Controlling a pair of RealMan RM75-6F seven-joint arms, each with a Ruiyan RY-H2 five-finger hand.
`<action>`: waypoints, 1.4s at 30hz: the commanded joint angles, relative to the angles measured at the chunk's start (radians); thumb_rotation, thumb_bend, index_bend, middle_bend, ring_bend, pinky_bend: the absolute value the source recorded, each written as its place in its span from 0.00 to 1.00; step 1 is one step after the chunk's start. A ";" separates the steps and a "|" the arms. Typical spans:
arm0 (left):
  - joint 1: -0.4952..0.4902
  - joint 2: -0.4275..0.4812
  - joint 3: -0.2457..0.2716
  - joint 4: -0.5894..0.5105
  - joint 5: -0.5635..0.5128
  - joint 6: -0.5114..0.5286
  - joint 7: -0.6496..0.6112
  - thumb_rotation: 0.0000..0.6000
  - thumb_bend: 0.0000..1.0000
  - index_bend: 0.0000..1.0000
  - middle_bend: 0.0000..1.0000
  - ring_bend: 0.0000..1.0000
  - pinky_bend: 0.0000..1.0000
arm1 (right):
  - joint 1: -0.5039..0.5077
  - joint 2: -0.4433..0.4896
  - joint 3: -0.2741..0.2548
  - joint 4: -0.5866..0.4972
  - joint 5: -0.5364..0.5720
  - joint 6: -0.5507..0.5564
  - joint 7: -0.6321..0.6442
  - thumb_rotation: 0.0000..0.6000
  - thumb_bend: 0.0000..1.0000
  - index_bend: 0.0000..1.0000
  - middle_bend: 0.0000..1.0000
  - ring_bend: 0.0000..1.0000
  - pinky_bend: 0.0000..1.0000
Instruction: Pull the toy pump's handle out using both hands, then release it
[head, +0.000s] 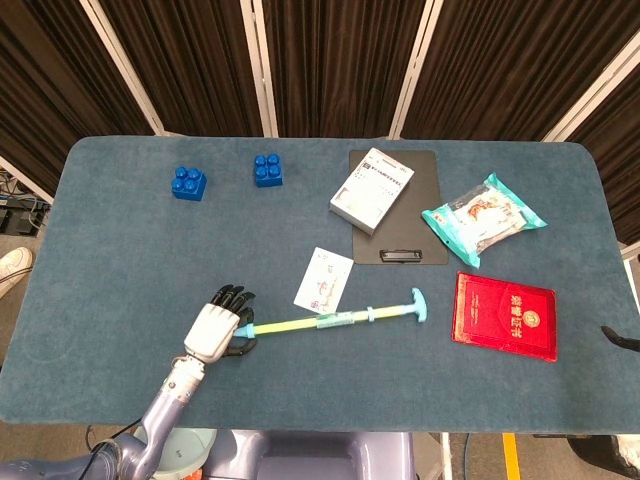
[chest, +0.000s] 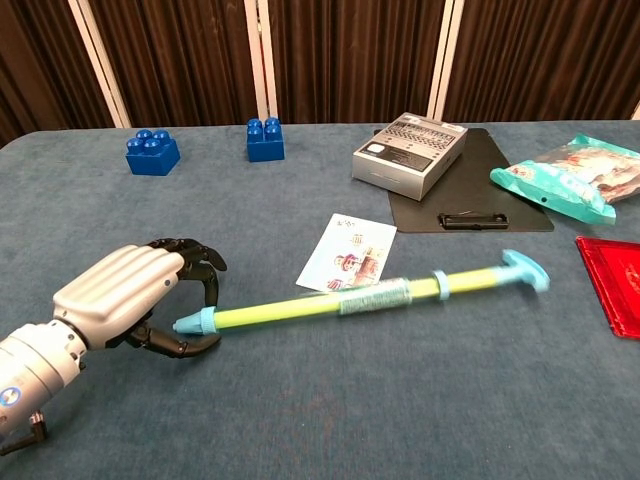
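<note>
Pump (chest: 360, 301), a light, stiff, slippery plastic rod, sits tip-first in the left hand's (chest: 130, 297) curled fingers; T-handle (chest: 525, 268) awaits the partly seen right hand.

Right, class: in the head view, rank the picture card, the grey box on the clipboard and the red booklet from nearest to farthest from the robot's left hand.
From the left hand:
1. Picture card, just right of it, mid-table.
2. Grey box, farther back on the clipboard.
3. Red booklet, far right.
</note>
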 joint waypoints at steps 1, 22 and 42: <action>-0.005 -0.005 -0.007 0.002 -0.011 -0.012 0.013 1.00 0.33 0.53 0.21 0.13 0.15 | 0.004 -0.005 -0.005 -0.001 -0.004 -0.008 -0.005 1.00 0.02 0.04 0.00 0.00 0.00; -0.037 0.010 -0.005 0.006 -0.006 -0.025 -0.026 1.00 0.36 0.55 0.22 0.13 0.15 | 0.124 -0.293 -0.094 0.144 -0.268 -0.023 -0.017 1.00 0.33 0.42 0.01 0.00 0.00; -0.048 0.021 -0.003 0.052 -0.002 -0.017 -0.102 1.00 0.35 0.56 0.23 0.13 0.15 | 0.243 -0.496 -0.128 0.249 -0.289 -0.158 -0.025 1.00 0.34 0.44 0.02 0.00 0.00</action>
